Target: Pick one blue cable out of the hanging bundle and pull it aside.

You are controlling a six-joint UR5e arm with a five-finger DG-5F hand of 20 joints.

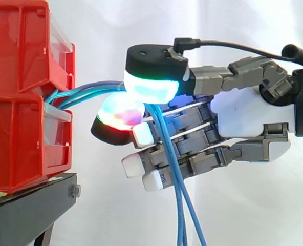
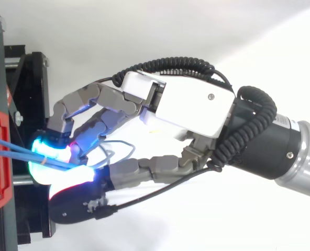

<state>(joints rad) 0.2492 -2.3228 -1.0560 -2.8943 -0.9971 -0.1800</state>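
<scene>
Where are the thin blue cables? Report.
Side view: thin blue cables leave the red plastic bins at left, then drop between the hand's glowing pads.

The hand (image 2: pixel 186 107) has a white shell, grey jointed fingers (image 2: pixel 105 99), glowing cyan-and-magenta pads (image 1: pixel 151 86) and a black-and-silver wrist (image 2: pixel 283 151).
</scene>
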